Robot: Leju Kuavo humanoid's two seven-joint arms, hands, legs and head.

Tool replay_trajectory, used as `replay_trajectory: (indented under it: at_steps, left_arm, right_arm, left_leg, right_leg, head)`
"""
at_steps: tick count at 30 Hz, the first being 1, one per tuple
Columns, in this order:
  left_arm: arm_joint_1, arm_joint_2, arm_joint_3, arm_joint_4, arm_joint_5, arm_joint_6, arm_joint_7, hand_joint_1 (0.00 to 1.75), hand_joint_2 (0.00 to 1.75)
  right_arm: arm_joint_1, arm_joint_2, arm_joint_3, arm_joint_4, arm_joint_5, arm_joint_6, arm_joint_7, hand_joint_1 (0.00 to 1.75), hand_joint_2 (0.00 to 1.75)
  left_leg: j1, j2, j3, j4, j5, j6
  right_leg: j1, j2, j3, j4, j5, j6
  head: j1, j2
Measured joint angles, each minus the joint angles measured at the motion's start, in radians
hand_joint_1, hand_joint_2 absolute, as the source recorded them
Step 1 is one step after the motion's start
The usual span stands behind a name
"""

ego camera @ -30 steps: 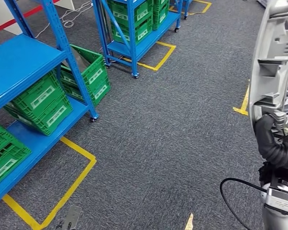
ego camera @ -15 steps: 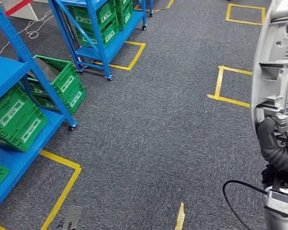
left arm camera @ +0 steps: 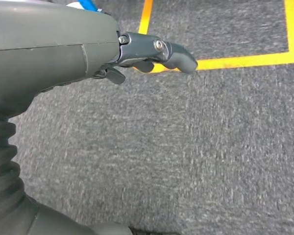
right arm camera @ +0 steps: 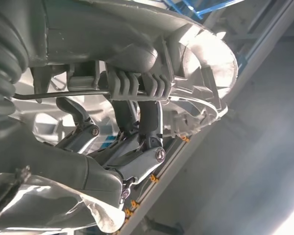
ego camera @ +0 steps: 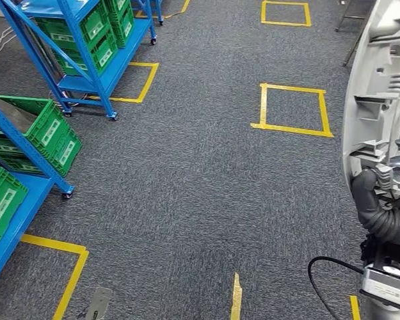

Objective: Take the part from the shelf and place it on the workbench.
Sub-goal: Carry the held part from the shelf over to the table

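Blue shelf (ego camera: 29, 193) slides toward the frame's left edge as the view turns, while the right robot hand (ego camera: 377, 207) grips the pale part (ego camera: 377, 100), likely heading for the surface.

White labels on the green crates (ego camera: 55, 133) are too small to read
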Motion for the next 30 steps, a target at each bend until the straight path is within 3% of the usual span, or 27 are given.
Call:
replay_trajectory:
  at_steps: [1,3,5,6,7,10,12,14,16,18,20,21,22,24,26,28,30]
  left_arm:
    - [0.0,0.0,0.0,0.0,-0.001,0.0,0.0,0.0,1.75]
    - [0.0,-0.002,0.0,0.0,-0.003,-0.002,0.0,0.0,1.75]
    - [0.004,-0.003,0.0,0.0,-0.003,-0.002,0.0,0.0,1.75]
    - [0.005,-0.003,0.0,0.0,-0.003,-0.002,0.0,0.0,1.75]
    - [0.006,-0.003,0.0,0.0,-0.003,-0.002,0.0,0.0,1.75]
    - [0.005,-0.003,-0.001,0.0,-0.007,-0.003,0.0,0.0,1.75]
    - [0.005,-0.002,-0.002,0.0,-0.011,-0.003,0.001,0.0,1.75]
    - [0.006,-0.001,-0.005,0.0,-0.016,-0.003,0.002,0.0,1.75]
    - [0.006,0.003,-0.007,0.0,-0.018,-0.004,0.004,0.0,1.75]
    - [0.008,0.008,-0.008,0.0,-0.017,-0.004,0.008,0.0,1.75]
    - [0.013,0.013,-0.008,0.0,-0.016,-0.005,0.011,0.0,1.75]
    - [0.015,0.015,-0.007,0.0,-0.014,-0.004,0.011,0.0,1.75]
    - [0.016,0.018,-0.007,0.0,-0.012,-0.004,0.012,0.0,1.75]
    - [0.017,0.023,-0.007,0.0,-0.006,-0.004,0.012,0.0,1.75]
    - [0.017,0.03,-0.007,0.0,-0.002,-0.004,0.011,0.0,1.75]
    - [0.016,0.034,-0.007,0.0,0.001,-0.004,0.01,0.0,1.75]
    - [0.014,0.034,-0.007,0.0,0.002,-0.004,0.009,0.0,1.75]
  right_arm:
    - [0.003,-0.001,-0.002,-0.002,0.001,-0.001,0.0,1.75,1.75]
    - [0.005,-0.003,-0.004,-0.004,0.002,-0.001,0.0,1.75,1.75]
    - [0.007,-0.003,-0.004,-0.004,0.002,-0.001,0.0,1.75,1.75]
    - [0.009,-0.003,-0.005,-0.004,0.002,-0.001,0.0,1.75,1.75]
    - [0.01,-0.003,-0.005,-0.004,0.002,-0.001,0.0,1.75,1.75]
    - [0.01,-0.003,-0.007,-0.004,0.004,-0.002,0.001,1.75,1.75]
    - [0.015,-0.003,-0.008,-0.006,0.006,-0.003,0.002,1.75,1.75]
    - [0.023,-0.003,-0.009,-0.007,0.009,-0.006,0.005,1.75,1.75]
    - [0.028,-0.003,-0.01,-0.008,0.012,-0.009,0.011,1.75,1.75]
    - [0.029,-0.004,-0.01,-0.009,0.014,-0.011,0.014,1.75,1.75]
    - [0.03,-0.004,-0.01,-0.009,0.015,-0.012,0.015,1.75,1.75]
    - [0.031,-0.004,-0.01,-0.009,0.015,-0.013,0.015,1.75,1.75]
    - [0.032,-0.004,-0.01,-0.009,0.016,-0.014,0.016,1.75,1.75]
    - [0.034,-0.004,-0.01,-0.009,0.016,-0.017,0.016,1.75,1.75]
    - [0.035,-0.004,-0.01,-0.009,0.017,-0.02,0.016,1.75,1.75]
    - [0.037,-0.004,-0.01,-0.009,0.017,-0.024,0.016,1.75,1.75]
    - [0.039,-0.004,-0.011,-0.009,0.017,-0.026,0.016,1.75,1.75]
  left_leg:
    - [0.002,0.011,0.003,-0.01,0.005,0.0]
    - [0.004,0.036,0.006,-0.022,0.011,-0.001]
    - [0.004,0.061,0.004,-0.022,0.012,0.0]
    - [0.005,0.075,0.004,-0.021,0.011,-0.001]
    - [0.006,0.088,0.004,-0.021,0.01,-0.003]
    - [0.008,0.121,0.004,-0.012,0.001,-0.018]
    - [0.004,0.136,0.004,-0.002,-0.007,-0.03]
    - [0.003,0.151,0.006,0.003,-0.01,-0.038]
    - [0.009,0.137,0.003,0.02,-0.029,-0.048]
    - [0.014,0.092,-0.031,0.106,-0.085,-0.055]
    - [0.015,0.065,-0.092,0.241,-0.144,-0.055]
    - [0.015,0.061,-0.113,0.285,-0.153,-0.052]
    - [0.014,0.058,-0.12,0.293,-0.141,-0.047]
    - [0.01,0.041,-0.084,0.2,-0.07,-0.032]
    - [0.006,-0.005,-0.031,0.073,-0.012,-0.02]
    - [0.005,-0.029,-0.01,0.019,-0.002,-0.016]
    - [0.005,-0.01,-0.007,0.006,0.001,-0.016]
  right_leg:
    - [0.001,-0.021,-0.01,0.014,-0.012,0.003]
    - [0.002,-0.076,-0.054,0.102,-0.064,0.011]
    - [-0.003,-0.098,-0.109,0.226,-0.117,0.024]
    - [-0.007,-0.101,-0.122,0.258,-0.124,0.03]
    - [-0.011,-0.105,-0.117,0.253,-0.112,0.035]
    - [-0.017,-0.151,-0.01,0.07,-0.036,0.048]
    - [-0.013,-0.172,0.032,0.0,-0.024,0.034]
    - [-0.008,-0.155,0.031,-0.002,-0.026,0.012]
    - [-0.009,-0.136,0.03,-0.001,-0.024,-0.002]
    - [-0.01,-0.116,0.029,-0.002,-0.02,-0.014]
    - [-0.007,-0.094,0.029,-0.002,-0.019,-0.018]
    - [-0.004,-0.081,0.029,-0.002,-0.019,-0.019]
    - [-0.002,-0.068,0.029,-0.001,-0.019,-0.019]
    - [0.0,-0.042,0.03,-0.001,-0.018,-0.02]
    - [-0.001,-0.018,0.028,-0.001,-0.016,-0.017]
    - [-0.005,0.002,0.02,-0.001,-0.011,-0.008]
    - [-0.008,0.013,0.01,-0.002,-0.007,0.002]
  head:
    - [0.002,0.0]
    - [0.006,0.0]
    - [0.008,0.0]
    - [0.008,0.0]
    - [0.008,0.0]
    - [0.008,0.0]
    - [0.007,0.0]
    - [0.005,0.0]
    - [0.005,0.0]
    - [0.003,0.0]
    - [0.002,0.0]
    - [0.002,0.0]
    - [0.002,0.0]
    - [0.002,0.0]
    - [0.003,0.0]
    - [0.003,0.0]
    - [0.002,0.0]
